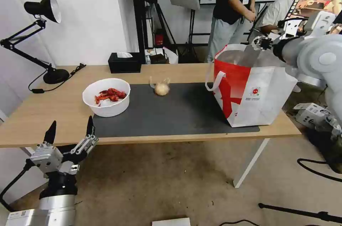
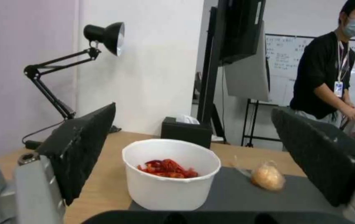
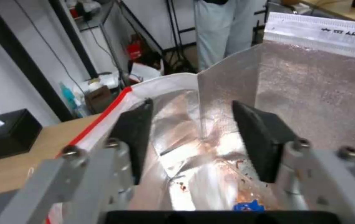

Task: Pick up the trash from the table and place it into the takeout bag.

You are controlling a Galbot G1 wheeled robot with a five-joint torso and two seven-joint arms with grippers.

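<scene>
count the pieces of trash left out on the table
2: the white round bowl of red crayfish shells at the dark-grey mat's left edge, and the clear-wrapped yellowish ball near its far edge. More may be hidden behind the takeout bag.

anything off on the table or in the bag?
Nothing spilled or tipped. Bowl of shells and wrapped ball sit upright on the table; bag stands open, red specks on its foil lining. Right gripper open over it, left gripper open off the near edge.

One bowl point(image 1: 106, 96), one wrapped ball point(image 1: 161, 88), one takeout bag point(image 1: 249, 90).
</scene>
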